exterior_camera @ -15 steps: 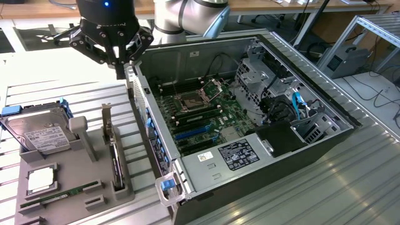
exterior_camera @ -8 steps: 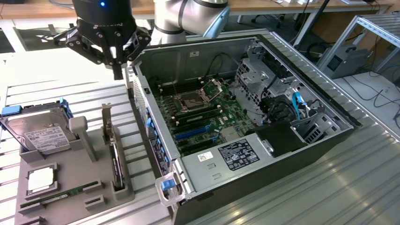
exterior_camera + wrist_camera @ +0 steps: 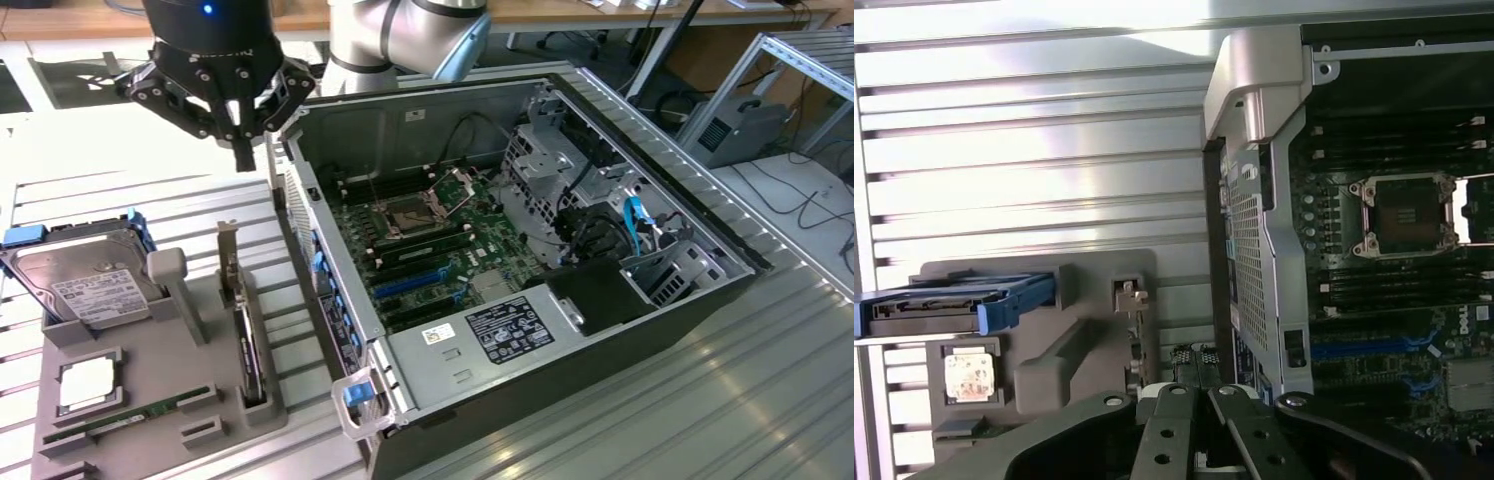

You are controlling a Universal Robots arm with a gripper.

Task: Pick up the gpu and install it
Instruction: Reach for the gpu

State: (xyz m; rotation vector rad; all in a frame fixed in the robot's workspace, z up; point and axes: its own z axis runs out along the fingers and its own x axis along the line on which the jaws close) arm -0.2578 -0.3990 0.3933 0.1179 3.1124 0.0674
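The gpu (image 3: 242, 325) stands on its edge in a slot of the grey holder (image 3: 160, 370), at the side nearest the case. Its silver bracket (image 3: 227, 250) sticks up at the far end. My gripper (image 3: 244, 152) hangs shut and empty above the table, a little beyond the bracket and well above it. In the wrist view the gripper (image 3: 1201, 395) points down beside the holder (image 3: 1069, 350), with the gpu's bracket (image 3: 1130, 297) to the left of the fingers. The open computer case (image 3: 667, 215) lies on its side, and the motherboard's blue card slots (image 3: 407, 285) are exposed.
The holder also carries a hard drive (image 3: 83, 288) with blue rails, a CPU (image 3: 86, 381) and a green RAM stick (image 3: 127, 414). The case's rear wall (image 3: 310, 255) rises right next to the gpu. Drive cages and cables (image 3: 601, 215) fill the case's far side.
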